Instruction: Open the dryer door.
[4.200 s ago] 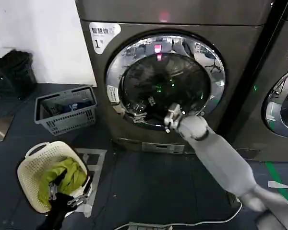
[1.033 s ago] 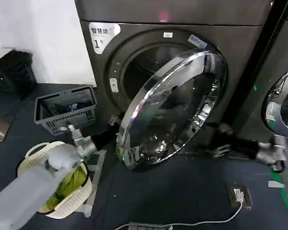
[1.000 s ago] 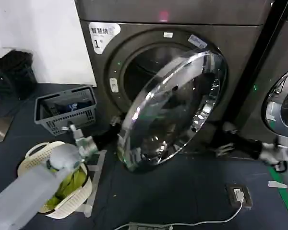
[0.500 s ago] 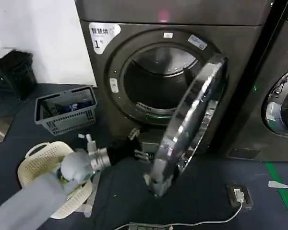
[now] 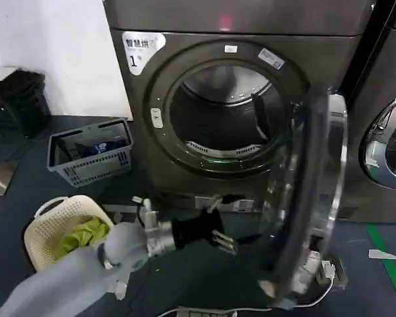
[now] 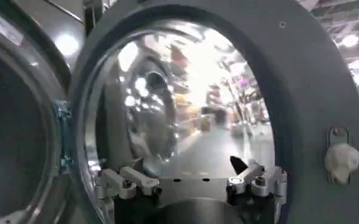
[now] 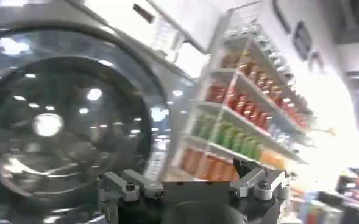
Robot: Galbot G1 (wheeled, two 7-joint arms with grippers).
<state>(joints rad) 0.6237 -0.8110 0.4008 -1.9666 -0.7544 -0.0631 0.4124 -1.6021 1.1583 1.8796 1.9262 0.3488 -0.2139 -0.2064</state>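
The dryer door (image 5: 317, 191) stands swung wide open to the right, edge-on to me, its chrome ring and tinted glass clear of the drum opening (image 5: 228, 112) of the dark grey machine stickered "1" (image 5: 142, 49). My left gripper (image 5: 221, 228) reaches low across the front of the machine, open, close to the door's inner side. In the left wrist view the left gripper (image 6: 191, 182) faces the door's grey inner rim (image 6: 313, 91) with nothing between its fingers (image 6: 130, 179). My right gripper (image 7: 191, 182) is open and empty.
A second machine's chrome-ringed door (image 5: 386, 142) is at the far right and appears before the right gripper as the chrome-ringed door (image 7: 63, 115). A grey crate (image 5: 89, 148) and a cream basket (image 5: 39, 228) with green cloth sit on the floor at left. A cable plug (image 5: 327, 267) lies by the open door.
The door has swung from half open to wide open, rightward. My left gripper has followed it to the right. The right arm, seen at the right earlier, has left the head view.
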